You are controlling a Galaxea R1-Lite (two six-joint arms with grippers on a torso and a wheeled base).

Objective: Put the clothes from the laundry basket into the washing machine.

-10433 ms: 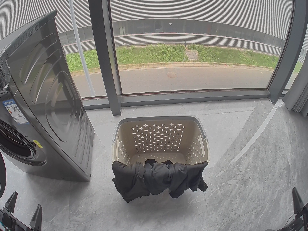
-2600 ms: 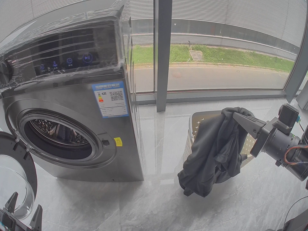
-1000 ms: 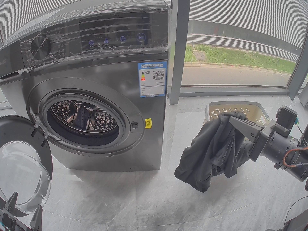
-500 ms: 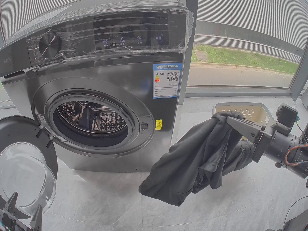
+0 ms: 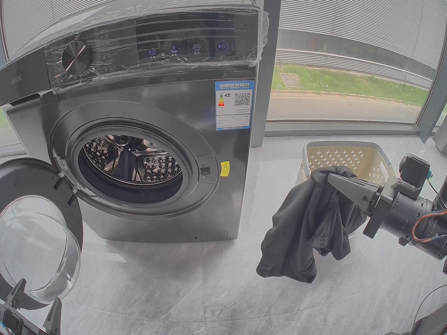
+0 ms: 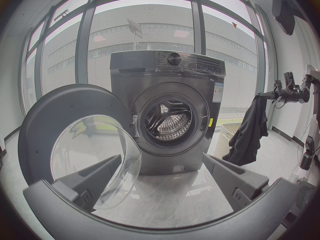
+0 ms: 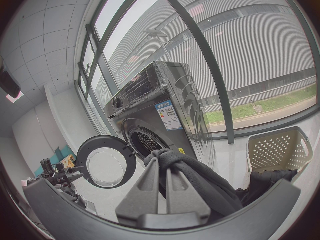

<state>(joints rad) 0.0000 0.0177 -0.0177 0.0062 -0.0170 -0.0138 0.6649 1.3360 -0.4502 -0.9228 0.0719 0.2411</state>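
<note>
A dark grey garment (image 5: 307, 219) hangs in the air from my right gripper (image 5: 331, 178), which is shut on its top fold; the cloth dangles just above the floor in front of the cream laundry basket (image 5: 347, 157). In the right wrist view the garment (image 7: 196, 177) drapes over the shut fingers (image 7: 161, 180), with the basket (image 7: 278, 147) behind. The grey washing machine (image 5: 139, 117) stands to the left with its drum (image 5: 130, 164) exposed and its round door (image 5: 35, 238) swung open. My left gripper (image 5: 32, 303) sits low at the bottom left, open; in its own view (image 6: 160, 170) it faces the drum (image 6: 171, 120).
A tall window with a dark pillar (image 5: 265, 56) runs behind the machine and basket. The open door (image 6: 80, 140) juts out over the floor at the machine's left. Bare grey tiles (image 5: 186, 280) lie between the machine front and me.
The head view has turned from the basket to the washing machine. My right gripper took the garment off the basket rim and holds it up; the cloth swung left, then back under the gripper.
</note>
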